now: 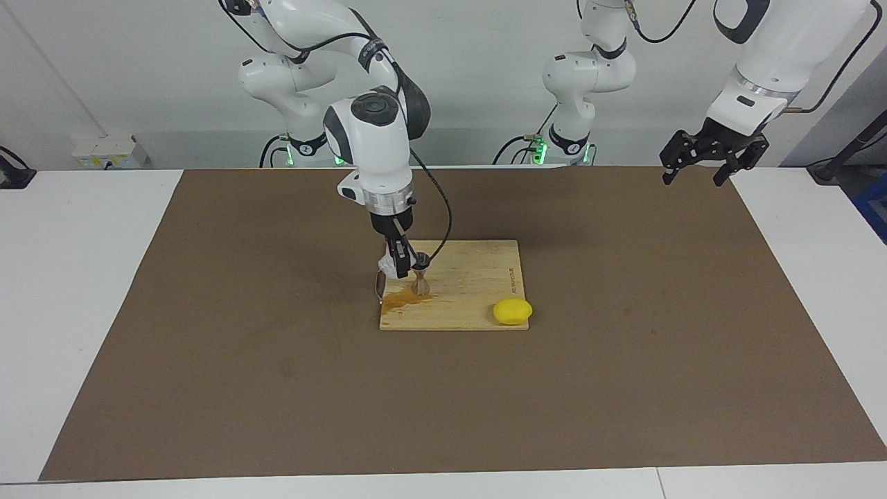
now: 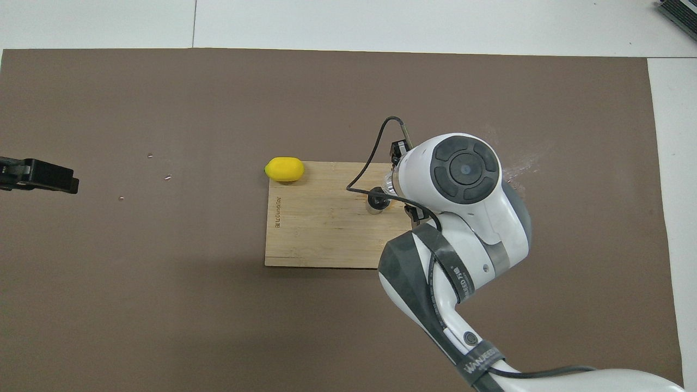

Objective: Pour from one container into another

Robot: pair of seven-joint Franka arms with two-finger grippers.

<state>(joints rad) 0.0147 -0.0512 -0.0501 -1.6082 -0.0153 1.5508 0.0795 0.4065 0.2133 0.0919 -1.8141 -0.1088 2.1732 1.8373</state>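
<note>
The right gripper point(image 1: 396, 267) seems to hold the tipped cup point(image 1: 385, 265) just beside the upright jigger point(image 1: 420, 278); the left gripper point(image 1: 698, 172) waits with fingers spread.

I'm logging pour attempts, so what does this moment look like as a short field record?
right gripper: holds clear cup, tilted beside the jigger's mouth
jigger: upright on wooden cutting board
spill: brown puddle on the board at the jigger's foot
lemon: on the board's corner, toward the left arm's end
left gripper: open, waiting in the air, holding nothing
</note>
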